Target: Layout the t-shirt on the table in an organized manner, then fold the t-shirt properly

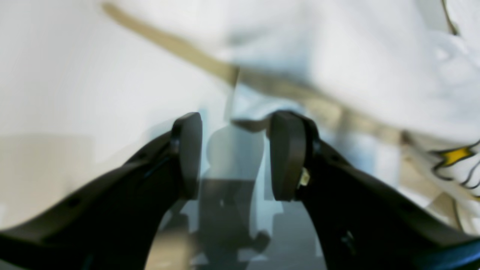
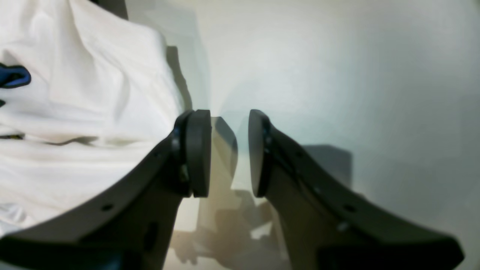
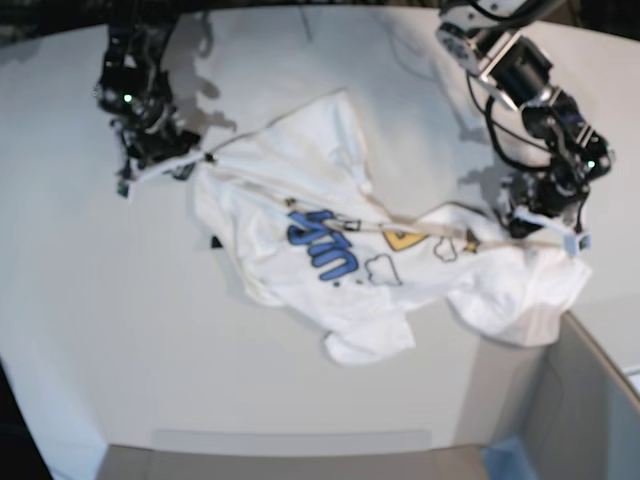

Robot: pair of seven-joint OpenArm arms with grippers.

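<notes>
- Lying rumpled mid-desk, t-shirt, lettering upward, awaiting layout.
- Hovering at its far corner, right gripper, jaws partly spread, pinching nothing.
- Hanging beside the opposite edge, left gripper, jaws partly open, empty, probably lining up for spreading.

I see even, bright overhead light, soft arm shadows on the table, and heavy blur in my left wrist view.

Rumpled t-shirt on table
</notes>
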